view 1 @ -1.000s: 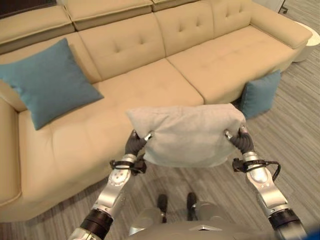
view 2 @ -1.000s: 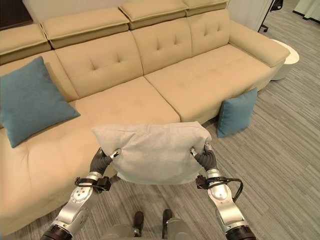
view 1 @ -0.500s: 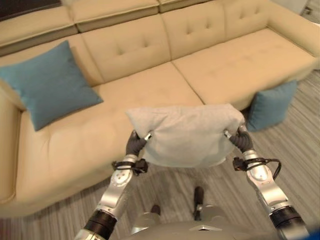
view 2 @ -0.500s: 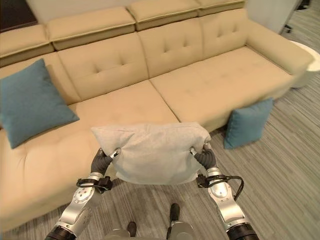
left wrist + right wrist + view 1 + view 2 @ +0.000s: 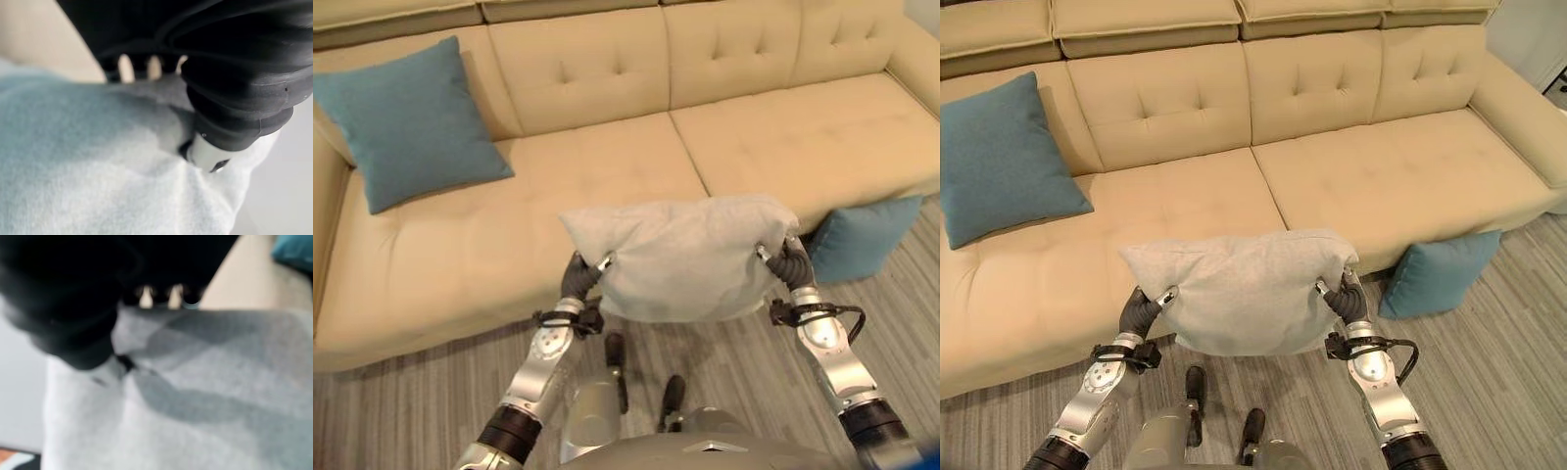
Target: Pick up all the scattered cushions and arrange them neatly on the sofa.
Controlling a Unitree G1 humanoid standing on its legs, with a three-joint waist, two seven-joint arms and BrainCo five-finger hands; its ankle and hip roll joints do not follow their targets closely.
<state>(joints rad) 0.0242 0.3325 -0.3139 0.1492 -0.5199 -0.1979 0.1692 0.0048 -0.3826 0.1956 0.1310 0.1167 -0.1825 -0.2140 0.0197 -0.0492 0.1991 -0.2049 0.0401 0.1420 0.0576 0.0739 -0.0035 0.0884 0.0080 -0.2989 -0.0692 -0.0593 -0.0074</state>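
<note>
grey cushion (image 5: pixel 1244 294) up in the air between my two hands, held in front of me above the floor (image 5: pixel 1508 343), just short of the sofa (image 5: pixel 1351 186) seat edge. my left hand (image 5: pixel 1141 311) is pinched onto its left edge, my right hand (image 5: pixel 1347 297) onto its right edge; in both wrist views the fabric bunches up where thumb and fingers close on it. so: both hands clamped on cloth, not cradling from under.

handling, my read: light and soft. it sags a little in the middle and bulges at the top, filling loose, cover a matte woven cloth that should grip well, not slippery. nothing fragile here. risk is the opposite kind: a pinch on the sides takes only the cover, and the stuffing can shift or the cloth can creep out of the fingers if i swing it. better hold would be deeper, with some filling inside the grip, or keep the two hands level so neither side bears it all.

other cushions: one teal cushion (image 5: pixel 1004 157) leaning on the sofa's backrest at the left end, resting on its bottom edge. second teal cushion (image 5: pixel 1440 274) down on the floor, propped against the sofa front at the right, not yet picked up. same type by look, likely same soft handling; take it by opposite edges too.

middle seat is bare, a fair spot for the grey one.
</note>
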